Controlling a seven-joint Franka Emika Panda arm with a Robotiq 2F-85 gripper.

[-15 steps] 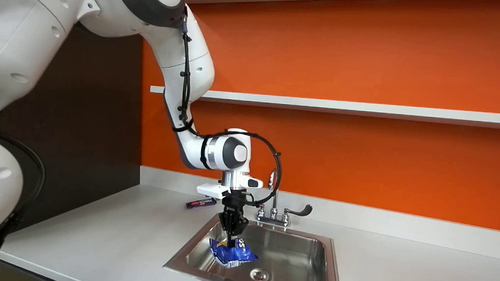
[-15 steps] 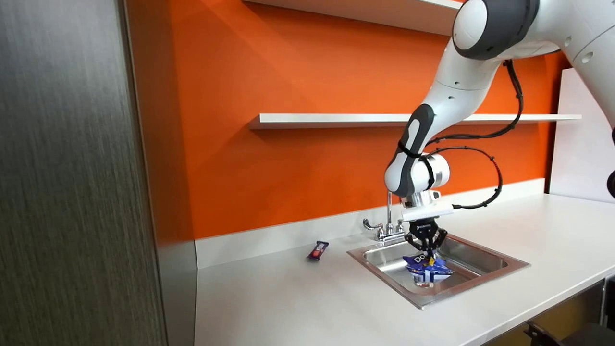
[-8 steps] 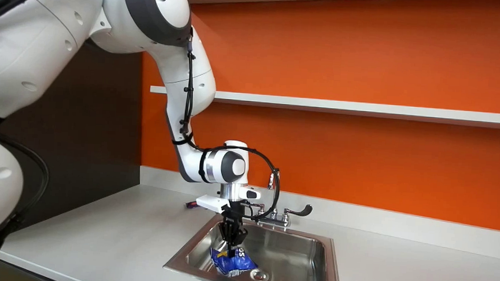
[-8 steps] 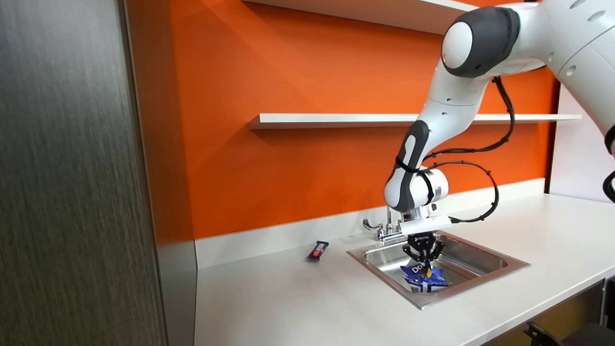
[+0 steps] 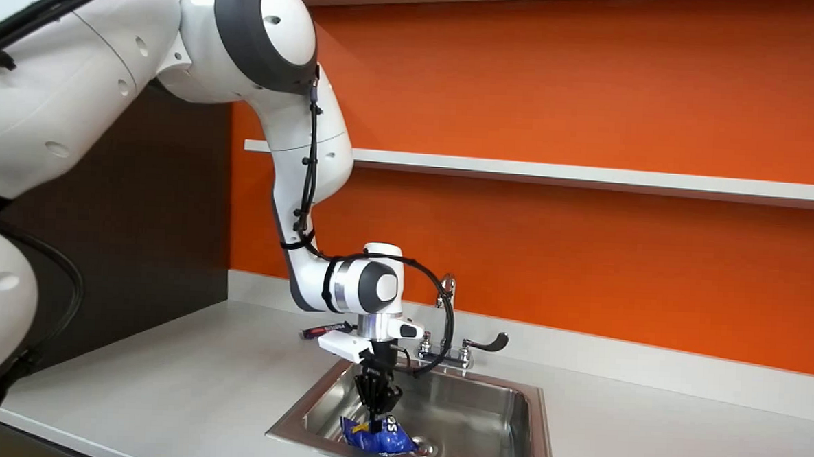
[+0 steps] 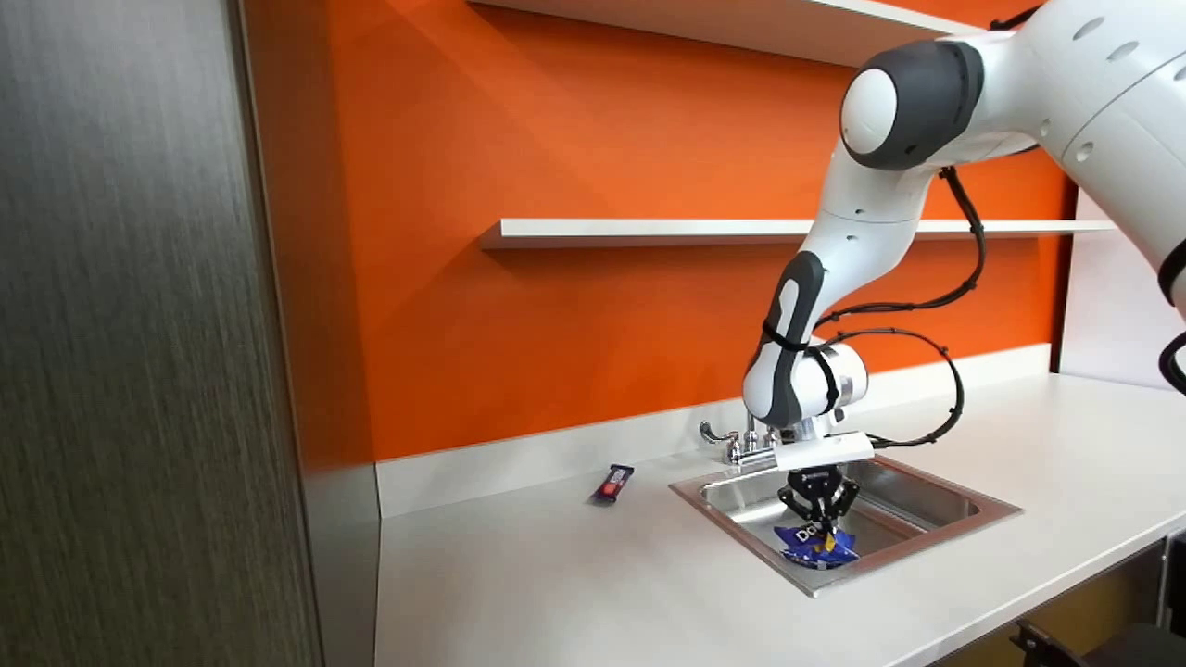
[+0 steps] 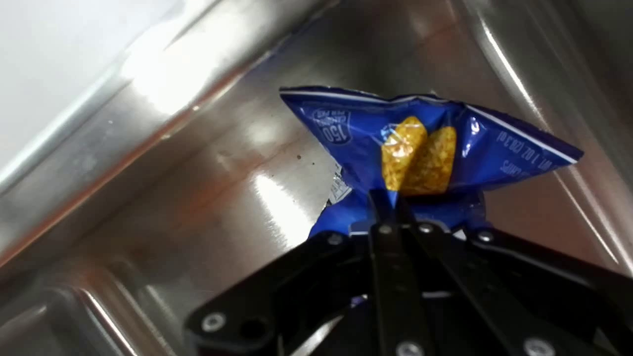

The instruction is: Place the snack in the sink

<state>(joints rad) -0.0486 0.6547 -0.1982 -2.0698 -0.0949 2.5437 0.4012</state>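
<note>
The snack, a shiny blue packet [image 5: 385, 442] with white lettering and yellow chips printed on it, is inside the steel sink [image 5: 475, 406], left of the drain. An exterior view shows the packet [image 6: 811, 551] low within the rim of the sink [image 6: 913, 544]. My gripper [image 5: 375, 425] points down and pinches the packet from above; it also shows in an exterior view [image 6: 826, 528]. In the wrist view, the fingertips [image 7: 390, 200] are close together with packet film [image 7: 346, 116] between them. The packet's underside is hidden; I cannot tell whether it touches the basin floor.
A chrome faucet [image 5: 445, 358] with two handles stands behind the sink, close to my wrist. A thin dark purple bar [image 6: 612, 484] lies on the counter beside the sink. A white shelf [image 5: 588, 173] runs along the orange wall. A dark panel [image 5: 140, 210] bounds one side.
My arm has moved down, carrying the packet from higher in the sink down toward the basin floor. The packet looks more bunched now. The gripper stays shut on it.
</note>
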